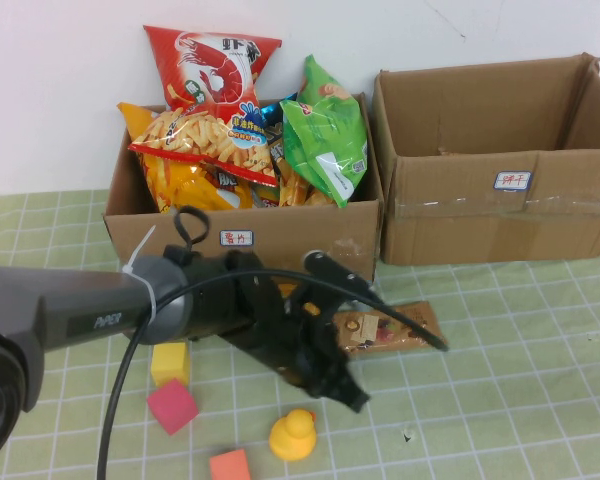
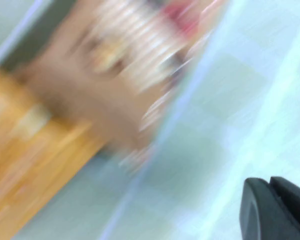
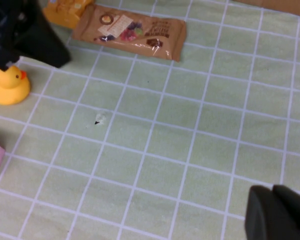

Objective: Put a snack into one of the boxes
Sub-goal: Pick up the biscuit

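Orange cube (image 1: 230, 465) at near table edge, just left of yellow duck (image 1: 292, 437); pink cube (image 1: 172, 405) further left of duck, yellow block (image 1: 170, 362) behind that. All distractors, not snacks, so best left alone.

Left gripper (image 1: 348, 392) just beyond duck and slightly right, low over the tablecloth (image 1: 500, 400); jaws pressed together, nothing visible between them. Looks like a miss or a pre-grasp pose; can't tell which.

Right gripper (image 3: 272, 215) not visible from high cam; own wrist cam puts it above bare cloth, right of duck, well apart from it. Jaws pressed together, empty. Prob parked to keep clear of the left arm.

Snack bar (image 1: 390, 328), brown flat pkt, lying on cloth beyond duck and to its right, near left gripper tip but not in it. Flat pkt = hard to pinch from above; edge grab likely needed.

Furthest from duck: left box (image 1: 180, 235) straight behind, crammed w/ chip bags (image 1: 205, 140). Right box (image 1: 450, 215) behind and right, looks empty, so the easier drop target IMO.
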{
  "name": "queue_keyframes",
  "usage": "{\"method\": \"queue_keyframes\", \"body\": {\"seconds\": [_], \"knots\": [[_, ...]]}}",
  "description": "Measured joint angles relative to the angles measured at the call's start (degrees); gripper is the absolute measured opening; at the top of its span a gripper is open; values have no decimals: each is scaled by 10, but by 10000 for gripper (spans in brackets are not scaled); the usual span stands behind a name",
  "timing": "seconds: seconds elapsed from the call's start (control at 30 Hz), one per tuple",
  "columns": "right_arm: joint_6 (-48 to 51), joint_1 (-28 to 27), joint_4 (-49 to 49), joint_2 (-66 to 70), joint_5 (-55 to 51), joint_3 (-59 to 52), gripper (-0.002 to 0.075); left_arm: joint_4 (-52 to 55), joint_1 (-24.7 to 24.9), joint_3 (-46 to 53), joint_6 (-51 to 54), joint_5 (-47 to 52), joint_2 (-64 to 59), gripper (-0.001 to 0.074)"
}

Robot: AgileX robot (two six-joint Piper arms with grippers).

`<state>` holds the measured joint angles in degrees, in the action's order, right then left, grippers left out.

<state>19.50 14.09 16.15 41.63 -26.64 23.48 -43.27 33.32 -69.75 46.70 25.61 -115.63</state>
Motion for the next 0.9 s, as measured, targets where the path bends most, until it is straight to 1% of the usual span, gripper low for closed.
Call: {"method": "queue_keyframes", "body": {"seconds": [0.07, 0.1, 0.2, 0.3, 0.4, 0.47, 0.53, 0.6, 0.67, 0.7, 0.8, 0.9], "knots": [[0, 0, 0, 0, 0, 0, -2, 104, 0, 0, -118, -4, 0, 0], [0, 0, 0, 0, 0, 0, -2, 186, 0, 0, -187, -3, 0, 0], [0, 0, 0, 0, 0, 0, -2, 371, 0, 0, -386, 23, 0, 0], [0, 0, 0, 0, 0, 0, -2, 514, 0, 0, -551, 59, 0, 0], [0, 0, 0, 0, 0, 0, -2, 581, -2, -16, -658, 88, 0, 0], [0, 0, 1, 0, 0, 0, -2, 589, -4, -36, -686, 94, 0, 23], [0, 0, 1, 0, 0, 0, -2, 591, -4, -62, -699, 94, 0, 88], [0, 0, 1, 0, 0, 0, -2, 592, -4, -91, -707, 92, 0, 196], [0, 0, 1, 0, 0, 0, -2, 593, -4, -117, -718, 82, 0, 342], [0, 0, 1, 0, 0, 0, -2, 578, -4, -155, -735, 70, -16, 552], [0, 0, 1, 0, 0, 0, -2, 578, -4, -171, -756, 67, -42, 595], [0, 0, 1, 0, 0, 0, -2, 584, -4, -180, -785, 64, -69, 608]]}}
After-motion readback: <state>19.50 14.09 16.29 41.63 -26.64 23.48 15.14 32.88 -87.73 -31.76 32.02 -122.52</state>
